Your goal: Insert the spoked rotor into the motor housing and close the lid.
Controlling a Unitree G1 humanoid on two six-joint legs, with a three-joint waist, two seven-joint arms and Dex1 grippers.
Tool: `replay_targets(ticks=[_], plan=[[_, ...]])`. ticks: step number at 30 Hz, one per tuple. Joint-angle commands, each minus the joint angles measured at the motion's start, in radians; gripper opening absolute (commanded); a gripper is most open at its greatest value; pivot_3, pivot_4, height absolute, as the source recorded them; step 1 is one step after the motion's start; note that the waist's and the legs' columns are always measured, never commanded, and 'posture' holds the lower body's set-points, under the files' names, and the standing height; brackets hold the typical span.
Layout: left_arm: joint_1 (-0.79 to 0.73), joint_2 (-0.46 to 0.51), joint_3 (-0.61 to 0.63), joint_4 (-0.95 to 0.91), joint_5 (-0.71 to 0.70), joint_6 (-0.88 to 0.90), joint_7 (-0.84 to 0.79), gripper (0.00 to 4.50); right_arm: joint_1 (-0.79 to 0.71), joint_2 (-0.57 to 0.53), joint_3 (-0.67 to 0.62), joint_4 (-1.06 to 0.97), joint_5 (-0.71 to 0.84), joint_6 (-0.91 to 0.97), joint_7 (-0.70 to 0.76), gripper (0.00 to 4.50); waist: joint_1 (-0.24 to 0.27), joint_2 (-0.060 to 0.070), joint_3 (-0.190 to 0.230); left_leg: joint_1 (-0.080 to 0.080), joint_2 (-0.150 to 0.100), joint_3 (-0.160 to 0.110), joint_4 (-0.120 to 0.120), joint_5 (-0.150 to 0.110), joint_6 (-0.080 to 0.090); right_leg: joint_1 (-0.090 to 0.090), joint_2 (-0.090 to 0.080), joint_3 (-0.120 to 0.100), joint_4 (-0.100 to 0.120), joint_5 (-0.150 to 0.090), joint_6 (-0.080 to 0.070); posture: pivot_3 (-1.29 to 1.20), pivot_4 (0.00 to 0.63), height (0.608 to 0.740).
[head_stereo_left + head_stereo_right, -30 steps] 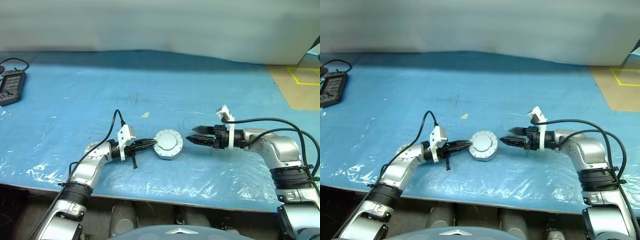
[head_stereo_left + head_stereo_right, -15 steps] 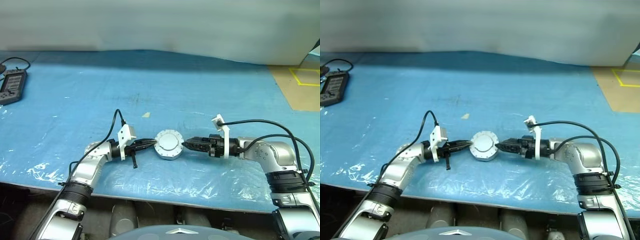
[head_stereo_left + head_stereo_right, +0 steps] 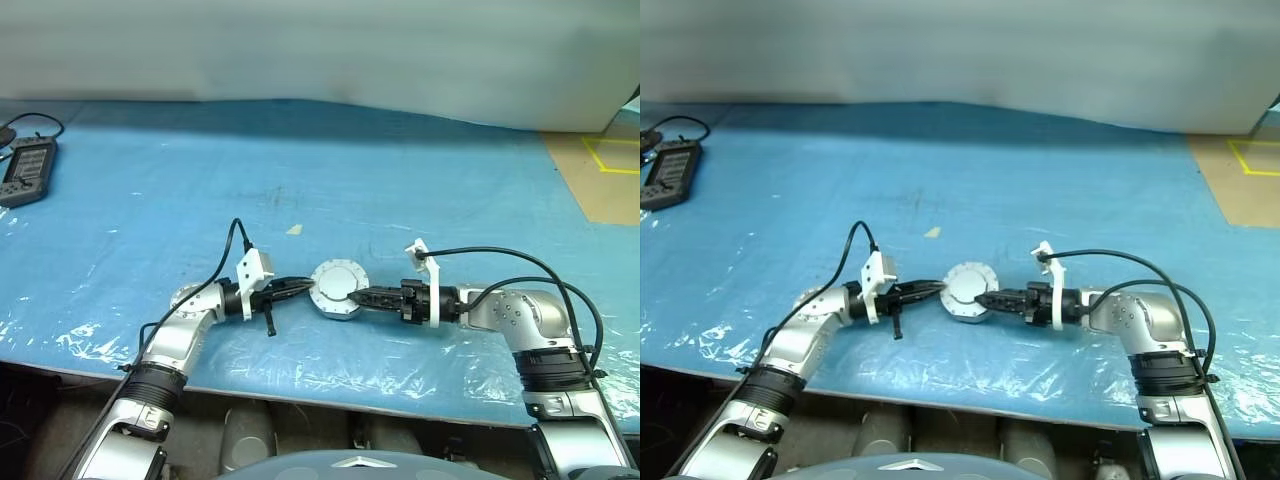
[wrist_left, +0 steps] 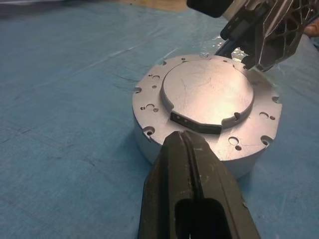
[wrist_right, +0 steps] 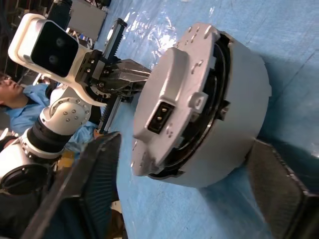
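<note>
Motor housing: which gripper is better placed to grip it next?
Right. The right gripper has its open fingers either side of the motor housing, lid on top. The left gripper is shut, its tip only against the housing's side.

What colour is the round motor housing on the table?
Plain silver-grey metal; the motor housing shows best in the left wrist view.

The motor housing (image 3: 338,290) was plain silver-grey metal, and the lid (image 4: 208,94) on top was the same pale grey with small dark holes round its rim and a black slot. The table cover (image 3: 330,170) was bright blue. Both grippers had black fingers (image 4: 192,199) and white brackets. At the far left lay a dark grey handset (image 3: 24,172).
</note>
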Motion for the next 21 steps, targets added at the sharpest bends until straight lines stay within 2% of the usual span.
replay_targets(ticks=[1,5,13,21], plan=[[0.008,0.005,-0.005,-0.016,0.004,0.001,-0.002,0.0,-0.016,0.013,-0.034,-0.029,0.045,0.012,-0.007,2.57,-0.001,0.0,0.0,0.0,0.0,0.0,0.0,0.0,0.0,0.0,0.0,0.0,0.0,0.0,0.0,0.0,0.15,0.74],[0.008,0.005,-0.003,-0.008,0.004,-0.003,-0.007,0.0,-0.02,0.012,-0.042,-0.031,0.052,0.025,-0.02,1.32,0.0,0.0,0.0,0.0,0.0,0.0,0.0,0.0,0.0,0.0,0.0,0.0,0.0,0.0,0.0,0.0,0.15,0.74],[0.01,-0.001,0.003,-0.001,0.006,-0.007,0.006,0.0,-0.022,0.014,-0.05,-0.027,0.061,0.023,-0.036,1.29,0.0,0.0,0.0,0.0,0.0,0.0,0.0,0.0,0.0,0.0,0.0,0.0,0.0,0.0,0.0,0.0,0.15,0.74],[-0.036,-0.048,0.147,0.009,-0.087,0.213,0.217,0.0,-0.115,0.14,-0.225,0.068,0.142,0.054,-0.147,1.29,-0.005,0.001,0.001,-0.001,0.0,0.0,0.001,0.0,0.0,-0.002,0.0,0.0,0.001,0.0,0.001,0.0,0.15,0.74]])
